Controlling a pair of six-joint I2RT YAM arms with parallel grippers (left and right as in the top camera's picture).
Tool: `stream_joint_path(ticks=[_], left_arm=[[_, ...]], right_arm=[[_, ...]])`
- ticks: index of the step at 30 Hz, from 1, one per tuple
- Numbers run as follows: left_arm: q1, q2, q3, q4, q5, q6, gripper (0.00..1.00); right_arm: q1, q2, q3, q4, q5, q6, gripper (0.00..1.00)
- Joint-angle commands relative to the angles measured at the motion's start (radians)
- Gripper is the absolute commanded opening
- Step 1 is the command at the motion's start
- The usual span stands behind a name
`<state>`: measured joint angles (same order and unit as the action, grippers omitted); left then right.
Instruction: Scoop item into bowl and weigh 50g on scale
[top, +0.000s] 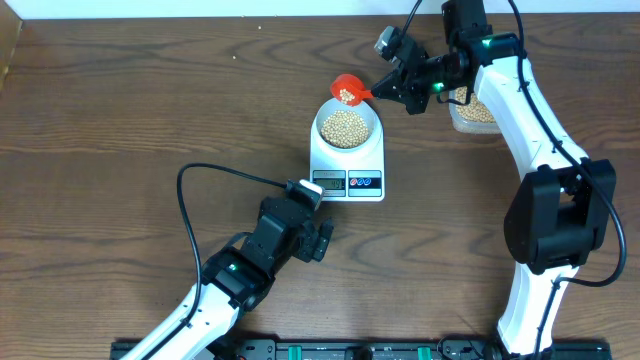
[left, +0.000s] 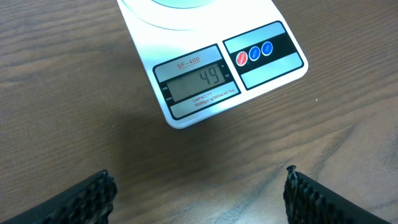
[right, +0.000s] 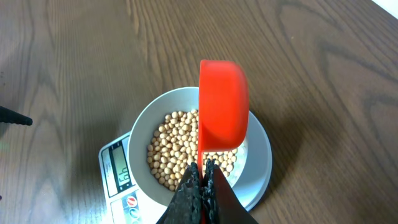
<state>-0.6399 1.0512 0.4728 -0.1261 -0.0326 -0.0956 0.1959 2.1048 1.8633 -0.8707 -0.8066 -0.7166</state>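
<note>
The white bowl (top: 347, 127) sits on the white scale (top: 348, 180) and holds many tan beans (top: 346, 126). The scale's display (left: 199, 82) reads 49. My right gripper (top: 385, 88) is shut on the handle of a red scoop (top: 347, 91), which hovers tilted at the bowl's far rim with a few beans in it. From the right wrist, the scoop (right: 222, 103) hangs on edge above the beans (right: 180, 149), its handle pinched at my right gripper (right: 203, 167). My left gripper (top: 322, 222) stands open just in front of the scale, its fingertips (left: 102, 186) wide apart over bare wood.
A clear tub of beans (top: 472, 112) stands at the back right, partly hidden behind my right arm. A black cable (top: 200, 180) loops over the table left of my left arm. The table's far edge meets a white wall.
</note>
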Motion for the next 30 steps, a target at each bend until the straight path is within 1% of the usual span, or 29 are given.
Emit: stream_joint_path(ticks=[1,8,13,20,30], left_arm=[[0.0,-0.007,0.021,-0.001,-0.02,0.016,0.88],[0.0,-0.006,0.021,-0.004,-0.02,0.017,0.88],[0.0,-0.006,0.021,-0.004,-0.02,0.017,0.88],[0.0,-0.006,0.021,-0.004,-0.02,0.017,0.88],[0.0,-0.006,0.021,-0.004,-0.02,0.017,0.88]], right_arm=[[0.015,0.014,-0.005,0.001,-0.008,-0.007,0.01],[0.015,0.013,-0.005,0.001,-0.008,-0.008,0.01],[0.015,0.005,-0.005,0.0,-0.007,-0.04,0.01],[0.015,-0.007,-0.005,0.0,0.045,-0.042,0.01],[0.023,-0.007,-0.005,0.0,0.046,-0.064,0.01]])
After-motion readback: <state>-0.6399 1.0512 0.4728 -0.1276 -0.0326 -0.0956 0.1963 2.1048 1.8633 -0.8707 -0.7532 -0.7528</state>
